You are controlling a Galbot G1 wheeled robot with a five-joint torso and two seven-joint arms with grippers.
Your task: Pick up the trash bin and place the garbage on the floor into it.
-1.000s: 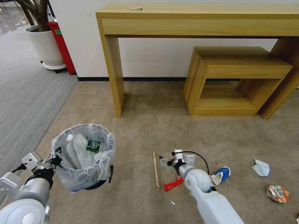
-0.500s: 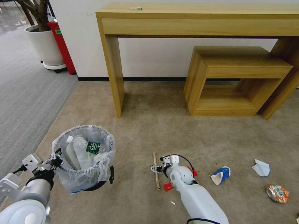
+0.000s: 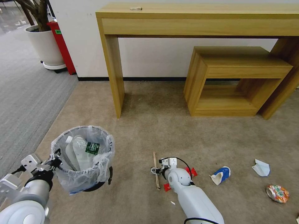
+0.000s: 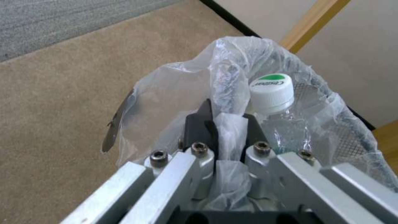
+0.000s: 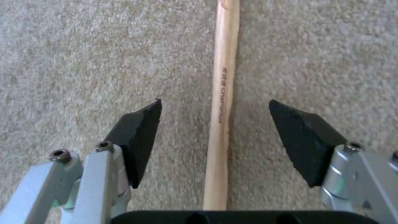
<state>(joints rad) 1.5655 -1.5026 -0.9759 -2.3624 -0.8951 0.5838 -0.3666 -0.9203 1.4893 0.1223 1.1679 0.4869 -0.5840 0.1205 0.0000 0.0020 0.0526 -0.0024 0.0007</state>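
Trash bin (image 3: pixel 82 158) rim clenched by left hand (image 4: pixel 226 124); right hand (image 5: pixel 215 140) spread (straddling wooden stick (image 5: pixel 222 102)).

Left gripper (image 4: pixel 226 123) clamped on the bagged rim of the trash bin (image 4: pixel 352 140), black pads (image 4: pixel 199 127) pinching a fold of crinkled translucent bag (image 4: pixel 186 87). Just past the pads, inside the liner, a clear bottle (image 4: pixel 286 124) with a white cap (image 4: pixel 271 90), green mark on top. Black mesh wall visible through the plastic. Beige carpet (image 4: pixel 54 109) below, grey striped carpet (image 4: pixel 62 21) beyond it, pale wall (image 4: pixel 352 62) and wooden table leg (image 4: pixel 315 21) behind.
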